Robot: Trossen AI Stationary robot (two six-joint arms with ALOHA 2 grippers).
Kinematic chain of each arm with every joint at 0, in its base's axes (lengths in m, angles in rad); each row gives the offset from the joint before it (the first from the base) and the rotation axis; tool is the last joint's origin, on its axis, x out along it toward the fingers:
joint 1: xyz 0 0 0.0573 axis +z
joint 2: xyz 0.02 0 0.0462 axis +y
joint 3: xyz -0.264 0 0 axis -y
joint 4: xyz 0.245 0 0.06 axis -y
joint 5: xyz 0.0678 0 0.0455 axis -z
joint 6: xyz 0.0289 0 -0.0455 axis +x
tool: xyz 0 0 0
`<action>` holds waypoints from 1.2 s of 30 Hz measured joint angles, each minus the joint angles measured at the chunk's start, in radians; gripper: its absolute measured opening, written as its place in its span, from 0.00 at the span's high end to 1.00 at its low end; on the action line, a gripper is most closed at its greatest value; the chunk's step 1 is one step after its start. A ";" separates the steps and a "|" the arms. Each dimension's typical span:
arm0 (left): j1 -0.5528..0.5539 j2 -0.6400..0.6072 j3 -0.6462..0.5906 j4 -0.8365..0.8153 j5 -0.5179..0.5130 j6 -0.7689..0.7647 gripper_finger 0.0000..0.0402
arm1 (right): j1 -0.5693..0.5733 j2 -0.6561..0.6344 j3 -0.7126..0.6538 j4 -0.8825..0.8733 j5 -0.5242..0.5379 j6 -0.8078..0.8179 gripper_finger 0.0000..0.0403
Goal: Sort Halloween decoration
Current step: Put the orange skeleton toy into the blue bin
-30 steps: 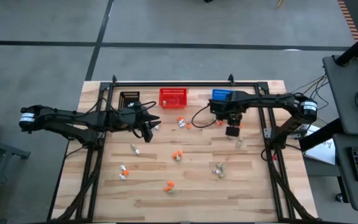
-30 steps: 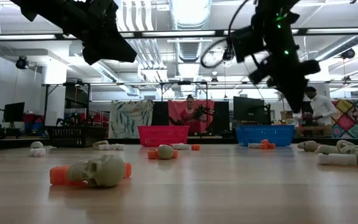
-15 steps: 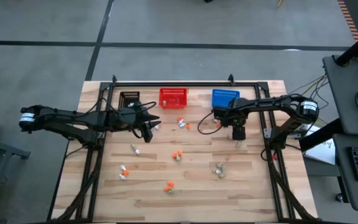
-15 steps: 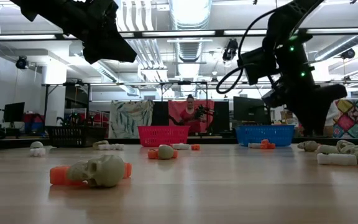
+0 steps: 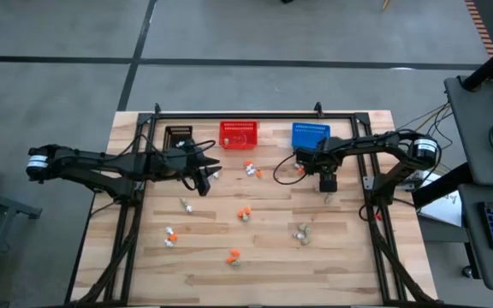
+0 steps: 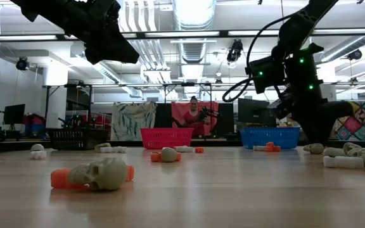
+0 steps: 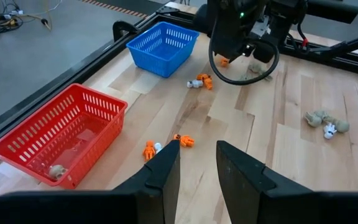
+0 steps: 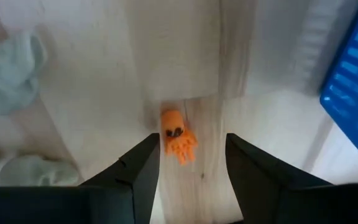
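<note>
Right wrist view: right gripper (image 8: 188,168) low over the table, fingers apart, an orange trinket (image 8: 178,143) lying between them, not gripped, just beside the blue basket (image 8: 353,93). Left gripper (image 5: 202,181) hovers near the red basket (image 5: 238,134), fingers parted, empty. More Halloween decoration (image 5: 243,212) scattered mid-table.

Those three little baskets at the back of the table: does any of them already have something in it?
Yes, the red basket: a small beige trinket lies in its corner. The blue basket looks bare inside, and the black basket is too small to judge.
</note>
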 joint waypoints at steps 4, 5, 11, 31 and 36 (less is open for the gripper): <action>0.000 0.000 0.000 0.000 0.000 0.000 0.78 | -0.007 0.000 -0.030 0.047 -0.008 -0.022 0.59; 0.000 0.000 0.000 0.000 0.000 0.000 0.78 | -0.007 0.002 -0.032 0.052 -0.008 -0.026 0.60; 0.000 0.000 0.000 0.000 0.000 0.000 0.78 | -0.007 0.006 -0.034 0.055 -0.015 -0.034 0.71; -0.001 0.000 -0.001 0.001 0.000 0.008 0.78 | -0.013 0.005 0.147 -0.151 -0.088 0.051 0.97; -0.001 0.000 -0.001 0.001 0.000 0.008 0.78 | -0.013 0.003 0.312 -0.182 -0.090 0.041 0.97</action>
